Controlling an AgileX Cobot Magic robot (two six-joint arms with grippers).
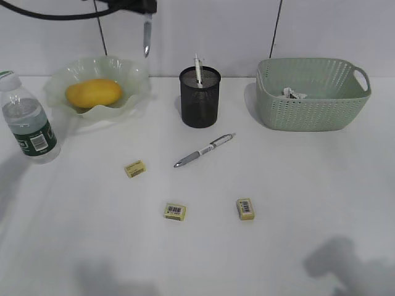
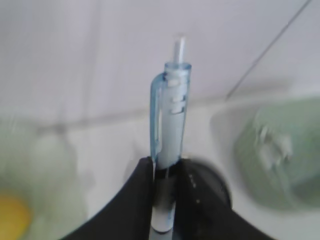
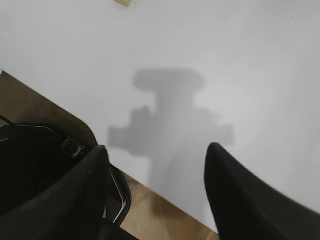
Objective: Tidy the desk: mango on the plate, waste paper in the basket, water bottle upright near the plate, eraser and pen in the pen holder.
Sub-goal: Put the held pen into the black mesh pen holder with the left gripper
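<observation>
The left gripper [image 2: 165,172] pinches a translucent pale-blue pen [image 2: 169,120] high above the white desk [image 1: 278,246], up and to the plate side of the black wire-mesh pen holder [image 1: 200,98]; the right gripper [image 3: 155,165] hangs spread and empty. The pen-stowing step looks in hand: next, carry the pen over the holder's mouth and release. Below lie a smooth grey pen [image 1: 203,150] and three blocky yellow erasers [image 1: 175,211].

Three erasers [image 1: 135,168], seemingly three pens [image 1: 204,150], one mango [image 1: 94,93], one bottle [image 1: 28,119].
</observation>
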